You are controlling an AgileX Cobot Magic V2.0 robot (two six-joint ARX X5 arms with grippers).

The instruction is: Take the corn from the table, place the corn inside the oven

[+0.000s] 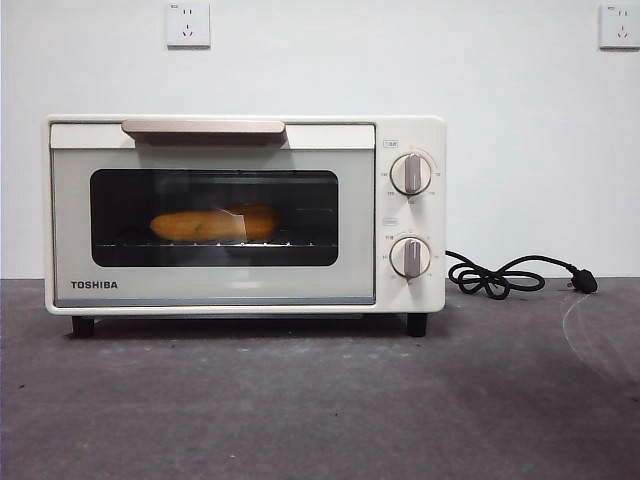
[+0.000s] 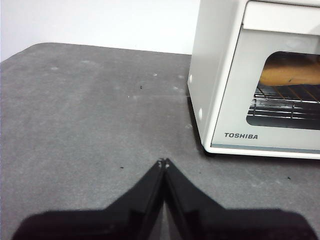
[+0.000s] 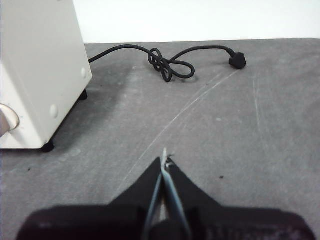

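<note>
**Corn on the rack, oven door closed**

Dark grey table [image 1: 320, 400] fills the foreground, bare in front of the oven [image 1: 245, 215]; the cream TOSHIBA box stands on its black feet with the door closed — behind the dark glass the corn [image 1: 215, 224] lies lengthwise on the wire rack; its black cord [image 1: 500, 277] lies looped on the table beside the knob side. Left gripper [image 2: 163, 162] hangs over the table near the oven's front corner, jaws pressed together, holding nothing; right gripper [image 3: 165, 162] likewise closed and empty — over the table near the cord.
</note>
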